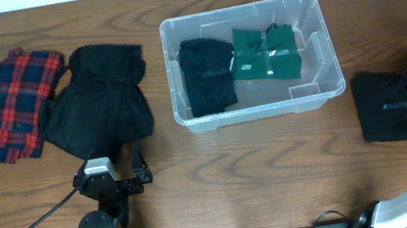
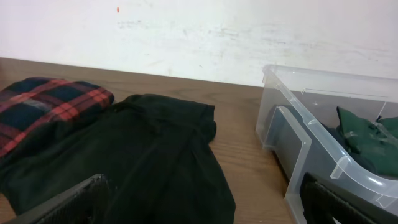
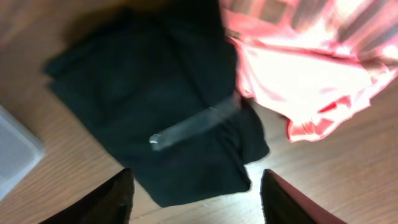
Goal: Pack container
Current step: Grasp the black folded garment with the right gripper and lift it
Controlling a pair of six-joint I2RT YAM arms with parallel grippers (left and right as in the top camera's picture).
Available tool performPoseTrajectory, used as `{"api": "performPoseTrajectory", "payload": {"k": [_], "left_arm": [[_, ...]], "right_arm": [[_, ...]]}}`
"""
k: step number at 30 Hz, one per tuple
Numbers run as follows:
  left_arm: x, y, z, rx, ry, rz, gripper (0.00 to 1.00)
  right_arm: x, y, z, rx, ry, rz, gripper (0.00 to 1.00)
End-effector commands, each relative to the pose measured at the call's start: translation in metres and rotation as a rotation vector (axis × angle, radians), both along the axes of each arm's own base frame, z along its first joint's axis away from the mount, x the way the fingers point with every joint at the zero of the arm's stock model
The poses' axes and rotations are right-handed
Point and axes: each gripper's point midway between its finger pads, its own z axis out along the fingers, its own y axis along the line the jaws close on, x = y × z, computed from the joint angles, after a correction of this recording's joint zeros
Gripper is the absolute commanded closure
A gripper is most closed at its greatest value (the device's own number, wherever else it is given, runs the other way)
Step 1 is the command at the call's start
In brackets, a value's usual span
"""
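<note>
Nearest the base:
- left gripper has its fingers spread wide with nothing between them; it is raised at the near edge of the black garment on the left of the table
- right gripper is also spread wide and empty, and hangs over the folded black cloth on the table's right side
- a clear strip lies slantwise across that folded black cloth
- pink cloth is crumpled at the folded black cloth's right edge and touches it; in the overhead view the right arm partly hides it
- the black garment is loosely spread, not folded flat, and its left edge overlaps the plaid cloth
- the plaid cloth is red and blue and lies furthest left, near the table edge
- container stands upright and lidless mid-table, right of the black garment with bare wood between them, and only slightly apart from the folded black cloth
- in the container a black item lies folded in the left half, against the left wall
- green item lies just right of the black item and touches it, toward the far wall
- white wall runs behind the table's far edge in the left wrist view
</note>
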Motion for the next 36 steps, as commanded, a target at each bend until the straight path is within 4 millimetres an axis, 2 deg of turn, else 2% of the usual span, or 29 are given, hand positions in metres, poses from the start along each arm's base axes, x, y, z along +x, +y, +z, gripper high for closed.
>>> {"api": "performPoseTrajectory", "payload": {"k": [1, 3, 5, 11, 16, 22, 25, 29, 31, 33, 36], "left_arm": [[-0.001, 0.001, -0.015, 0.003, 0.046, 0.01, 0.02], [-0.001, 0.001, -0.015, 0.003, 0.046, 0.01, 0.02], [-0.001, 0.002, -0.015, 0.003, 0.046, 0.011, 0.02], [-0.001, 0.002, -0.015, 0.003, 0.046, 0.011, 0.02], [-0.001, 0.001, -0.015, 0.003, 0.046, 0.01, 0.02], [-0.001, 0.001, -0.015, 0.003, 0.046, 0.01, 0.02], [-0.001, 0.001, -0.015, 0.003, 0.046, 0.01, 0.02], [-0.001, 0.001, -0.015, 0.003, 0.046, 0.01, 0.02], [-0.001, 0.001, -0.015, 0.003, 0.046, 0.01, 0.02], [-0.001, 0.001, -0.015, 0.003, 0.046, 0.01, 0.02], [-0.001, 0.001, -0.015, 0.003, 0.046, 0.01, 0.02]], "right_arm": [[-0.014, -0.012, -0.014, 0.027, 0.007, -0.076, 0.23], [-0.018, -0.014, -0.023, 0.052, -0.008, -0.101, 0.15], [-0.02, -0.012, -0.032, 0.085, -0.029, -0.116, 0.01], [-0.014, 0.004, -0.054, 0.159, -0.094, -0.078, 0.03], [-0.018, 0.007, -0.075, 0.149, -0.103, -0.069, 0.01], [-0.025, 0.015, -0.104, 0.142, -0.133, -0.055, 0.02], [-0.021, 0.024, -0.11, 0.179, -0.176, -0.048, 0.13], [-0.016, 0.03, -0.109, 0.214, -0.203, -0.051, 0.58], [-0.017, 0.03, -0.109, 0.221, -0.2, -0.078, 0.73], [-0.017, 0.03, -0.108, 0.227, -0.197, -0.104, 0.83], [-0.011, 0.029, -0.101, 0.236, -0.213, -0.115, 0.89]]}}
